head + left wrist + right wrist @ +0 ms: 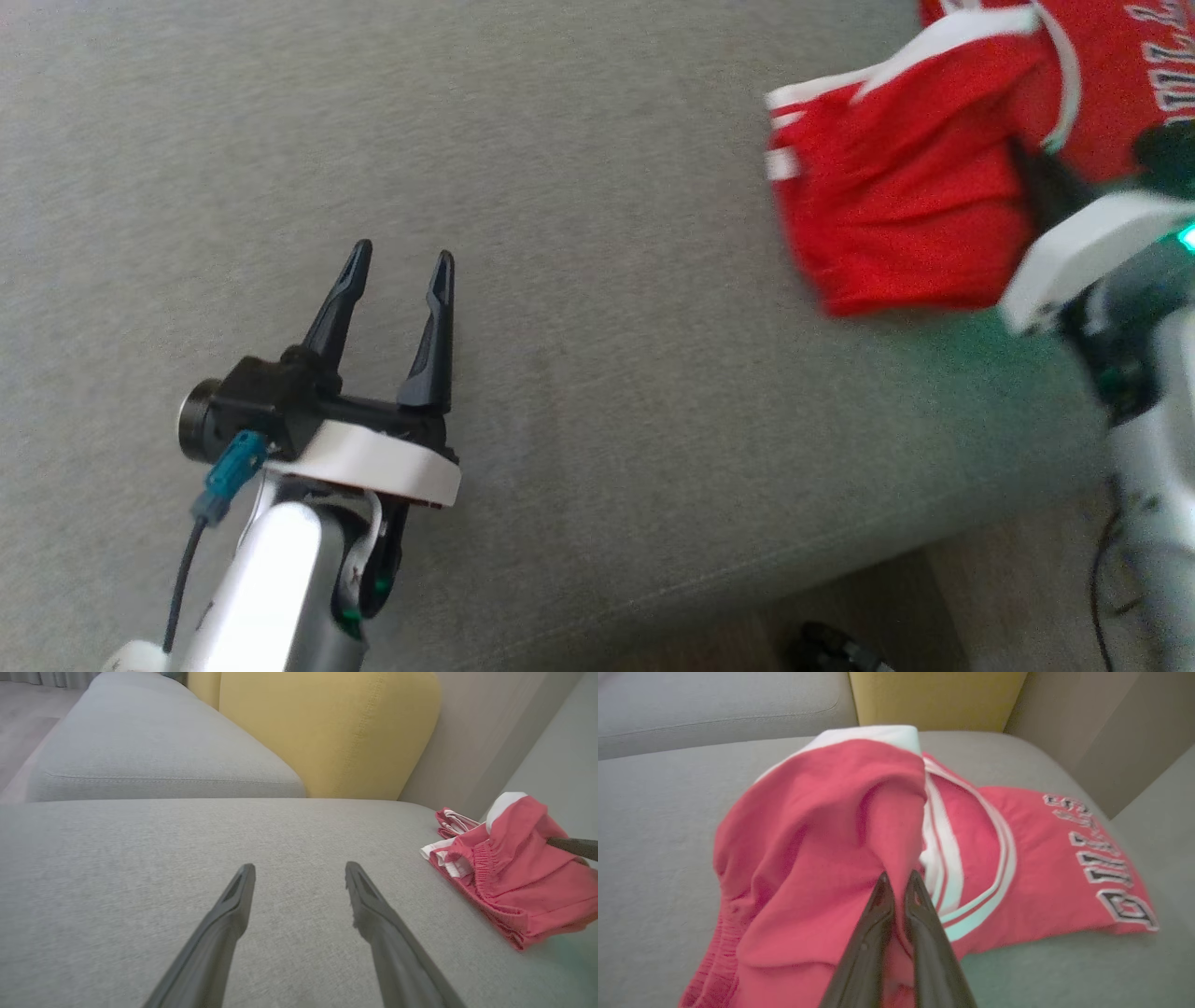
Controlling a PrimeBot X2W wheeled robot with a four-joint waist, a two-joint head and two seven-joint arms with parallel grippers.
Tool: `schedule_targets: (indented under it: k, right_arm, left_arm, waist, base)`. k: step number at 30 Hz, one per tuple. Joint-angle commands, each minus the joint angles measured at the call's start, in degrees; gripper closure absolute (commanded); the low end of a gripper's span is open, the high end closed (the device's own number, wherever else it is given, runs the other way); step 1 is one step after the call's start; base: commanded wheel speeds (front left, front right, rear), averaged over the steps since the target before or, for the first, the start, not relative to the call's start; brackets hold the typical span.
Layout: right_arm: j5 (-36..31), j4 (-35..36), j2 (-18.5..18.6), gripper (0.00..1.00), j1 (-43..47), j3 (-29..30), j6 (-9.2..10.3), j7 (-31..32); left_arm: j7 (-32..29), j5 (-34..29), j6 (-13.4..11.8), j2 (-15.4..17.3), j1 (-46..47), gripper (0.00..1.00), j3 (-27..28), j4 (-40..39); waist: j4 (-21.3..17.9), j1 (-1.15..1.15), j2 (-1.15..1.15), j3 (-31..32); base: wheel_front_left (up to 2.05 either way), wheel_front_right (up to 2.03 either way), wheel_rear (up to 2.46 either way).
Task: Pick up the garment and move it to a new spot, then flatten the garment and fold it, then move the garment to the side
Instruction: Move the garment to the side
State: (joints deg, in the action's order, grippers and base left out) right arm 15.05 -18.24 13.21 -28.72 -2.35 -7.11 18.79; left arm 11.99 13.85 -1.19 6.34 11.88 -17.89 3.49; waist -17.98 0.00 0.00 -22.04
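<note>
Right gripper point(899, 879), fingers pressed together on a raised fold of the red garment point(822, 826), is holding that fold up in a peak while the rest of the cloth is lying on the grey sofa seat point(560, 187). Left gripper point(401, 254), fingers spread wide and carrying nothing, is hovering over bare seat.

Risk, as judged: you are gripping only a thin pinch of fabric, so a quick lift or swing is likely to pull it out of the fingers. Because most of the cloth is resting on the seat, you may also be dragging it along the upholstery, bunching it further and making the later flattening harder. The seat's front edge is lying close below the right arm in the head view, so a dropped garment could be sliding toward the floor.

Position: the garment is lying at the right end of the seat, in front of the yellow cushion point(327, 732). Its lettered panel is spreading to the right of the closed fingers and its gathered waistband is hanging to their left. It is lying well apart from the left gripper, off to that gripper's right.
</note>
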Motion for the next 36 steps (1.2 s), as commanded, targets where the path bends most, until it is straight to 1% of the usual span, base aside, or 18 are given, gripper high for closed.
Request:
schedule_targets:
  k: [1,8,12,15,21,27,28,29,30,31,32,36]
  right_arm:
    - [-1.0,1.1,2.3,1.00,-2.1,0.3,-0.37,0.3]
    - [-6.4,-2.9,12.1,1.00,-7.0,2.8,-0.37,4.0]
    - [-8.2,-3.8,16.9,1.00,-8.5,3.6,-0.37,6.1]
    - [-9.9,-2.9,19.7,1.00,-9.1,3.6,-0.37,7.4]
    - [-13.8,-2.0,22.9,1.00,-9.6,3.6,-0.37,9.2]
    - [-19.6,-2.5,22.6,1.00,-10.1,3.7,-0.37,7.7]
    - [-20.4,-2.5,22.3,0.72,-10.3,3.9,-0.37,7.4]
    - [-20.4,-2.5,22.3,0.72,-10.3,3.9,-0.37,7.4]
    - [-21.2,-2.6,21.8,0.53,-10.4,4.0,-0.37,7.2]
    - [-22.2,-2.7,21.5,0.05,-10.5,4.2,-0.37,6.9]
    - [-23.1,-2.7,21.2,0.00,-10.6,4.4,-0.37,6.7]
    - [-25.8,-3.2,19.8,0.00,-10.9,5.4,-0.37,5.4]
  left_arm:
    - [0.6,0.4,-0.3,0.0,0.2,0.00,1.3,-2.1]
    - [1.6,1.3,-0.5,-0.8,-0.5,0.00,0.7,-1.6]
    - [2.0,1.5,-0.5,-1.2,-0.4,0.00,0.2,-1.6]
    - [2.2,1.5,-0.6,-1.4,-0.4,0.00,-0.2,-1.9]
    - [2.5,1.4,-0.6,-1.5,-0.1,0.00,-0.5,-1.8]
    - [2.6,1.3,-0.6,-1.1,0.6,0.00,-0.6,-1.5]
    - [2.6,1.3,-0.6,-1.0,0.6,0.00,-0.6,-1.5]
    - [2.6,1.3,-0.6,-1.0,0.6,0.00,-0.6,-1.5]
    - [2.6,1.3,-0.6,-0.9,0.7,0.00,-0.6,-1.4]
    - [2.6,1.3,-0.7,-0.8,0.7,0.00,-0.6,-1.4]
    - [2.5,1.3,-0.7,-0.7,0.8,0.00,-0.6,-1.4]
    - [2.4,1.4,-0.9,-0.5,1.0,0.00,-0.6,-1.4]
  waist:
    - [1.9,0.00,0.00,0.6]
    - [6.7,0.00,0.00,0.7]
    - [8.4,0.00,0.00,0.3]
    - [9.0,0.00,0.00,-0.1]
    - [9.5,0.00,0.00,-1.5]
    - [9.3,0.00,0.00,-2.8]
    - [9.2,0.00,0.00,-2.8]
    - [9.2,0.00,0.00,-2.8]
    - [9.2,0.00,0.00,-2.9]
    - [9.1,0.00,0.00,-3.0]
    - [9.1,0.00,0.00,-3.1]
    - [8.9,0.00,0.00,-3.2]
  base:
    - [0.00,0.00,0.00]
    - [0.00,0.00,0.00]
    - [0.00,0.00,0.00]
    - [0.00,0.00,0.00]
    - [0.00,0.00,0.00]
    - [0.00,0.00,0.00]
    - [0.00,0.00,0.00]
    - [0.00,0.00,0.00]
    - [0.00,0.00,0.00]
    - [0.00,0.00,0.00]
    - [0.00,0.00,0.00]
    - [0.00,0.00,0.00]
